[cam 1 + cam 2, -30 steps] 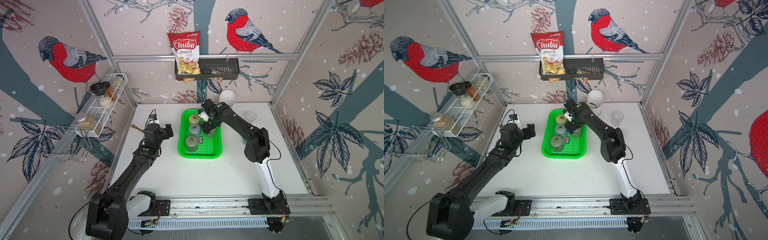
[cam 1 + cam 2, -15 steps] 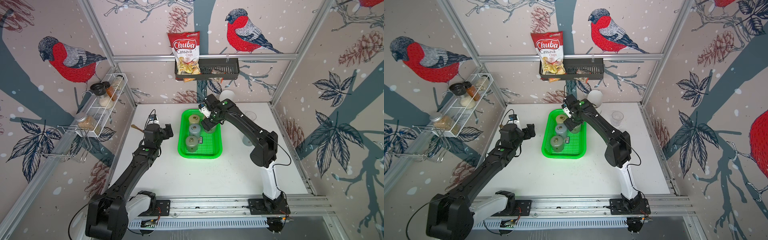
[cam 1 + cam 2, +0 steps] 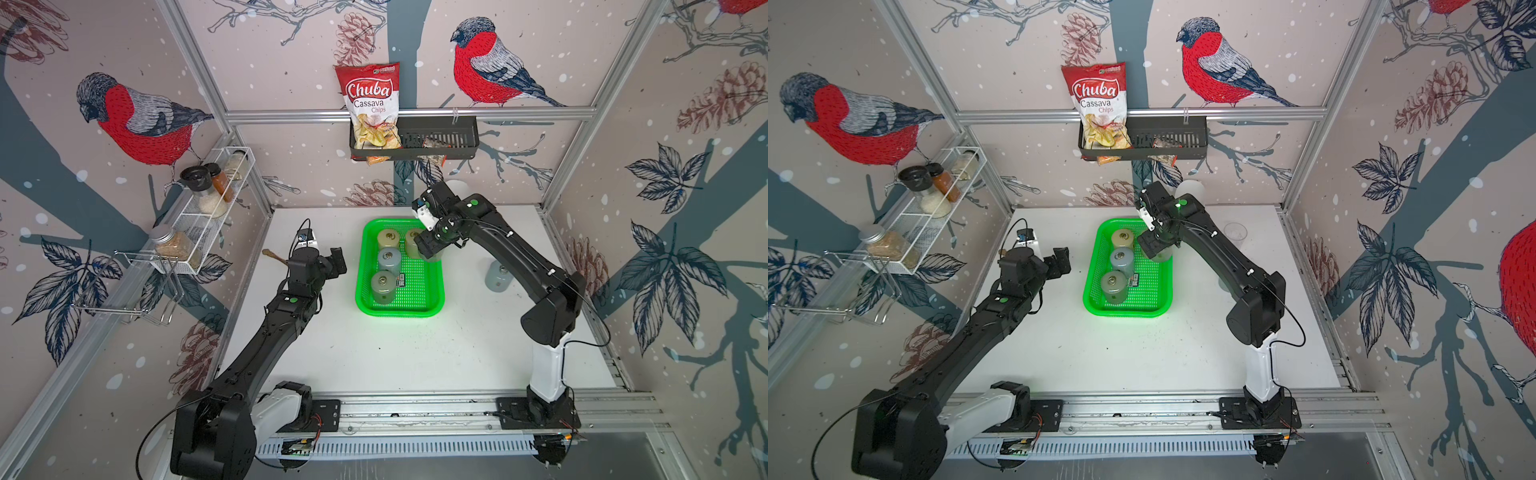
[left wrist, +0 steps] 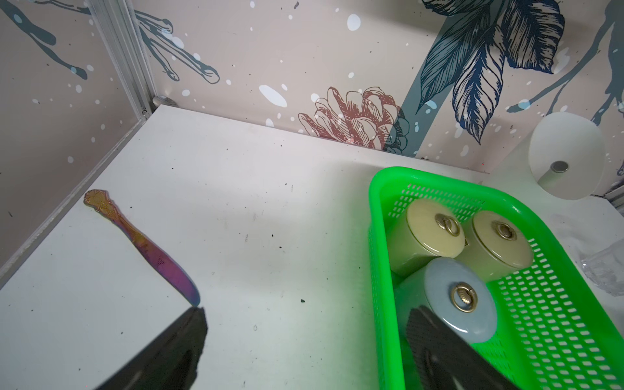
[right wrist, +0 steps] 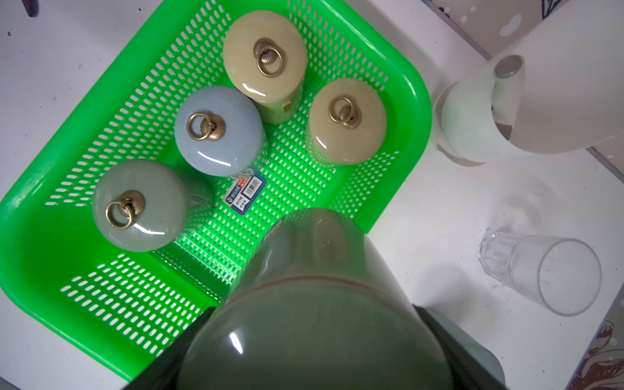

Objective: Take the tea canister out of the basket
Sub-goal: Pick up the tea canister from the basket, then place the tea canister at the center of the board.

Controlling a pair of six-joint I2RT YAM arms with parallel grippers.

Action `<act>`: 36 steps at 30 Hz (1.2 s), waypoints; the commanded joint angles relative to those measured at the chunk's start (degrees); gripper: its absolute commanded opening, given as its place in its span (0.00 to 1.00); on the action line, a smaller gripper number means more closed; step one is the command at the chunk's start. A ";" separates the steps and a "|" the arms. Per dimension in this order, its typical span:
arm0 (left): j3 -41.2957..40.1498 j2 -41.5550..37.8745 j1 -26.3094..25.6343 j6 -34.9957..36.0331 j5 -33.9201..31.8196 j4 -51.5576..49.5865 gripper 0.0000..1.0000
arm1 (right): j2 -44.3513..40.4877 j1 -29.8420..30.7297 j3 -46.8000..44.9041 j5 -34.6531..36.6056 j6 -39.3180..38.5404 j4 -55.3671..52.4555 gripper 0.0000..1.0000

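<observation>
The bright green basket (image 3: 399,312) (image 5: 67,304) lies mid-table. In it stand two beige tea canisters (image 5: 266,57), a blue-grey one (image 5: 219,135) and a grey-green one (image 5: 140,206). My right gripper (image 3: 430,247) (image 5: 314,334) is shut on another grey-green tea canister (image 5: 314,320) (image 3: 1163,254), holding it in the air above the basket's right rim. My left gripper (image 3: 334,262) (image 4: 307,314) hovers open and holds nothing, just left of the basket.
A grey-blue canister (image 3: 500,276) stands on the table right of the basket. A clear glass (image 5: 540,273) and a white lamp-like object (image 5: 479,125) sit at the back right. An iridescent knife (image 4: 141,243) lies at the back left. A black rack (image 3: 415,139) hangs on the back wall.
My right gripper has risen with the grey-green canister and shifted toward the basket's right rim, its elbow swinging right. The left arm has not moved.
</observation>
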 commanded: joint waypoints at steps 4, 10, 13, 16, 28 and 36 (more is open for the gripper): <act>-0.03 -0.49 -0.20 0.61 0.03 0.25 0.97 | -4.85 -4.36 -5.81 -0.59 2.03 1.64 0.00; -0.17 0.08 -0.17 0.44 0.53 0.63 0.97 | -7.17 -10.07 -14.01 -1.73 2.84 2.18 0.00; -0.51 0.13 -0.13 0.44 0.38 0.75 0.97 | -8.11 -11.99 -17.61 -1.97 2.77 3.45 0.00; -0.66 0.29 -0.20 0.37 0.47 0.98 0.97 | -9.11 -13.58 -20.35 -3.11 2.59 5.40 0.00; -0.93 0.74 -0.18 -0.16 0.66 1.21 0.97 | -8.36 -16.98 -28.04 -5.67 1.81 12.22 0.00; -1.01 1.13 -0.20 -0.14 0.69 1.34 0.97 | -7.12 -17.88 -31.37 -6.29 1.79 15.56 0.00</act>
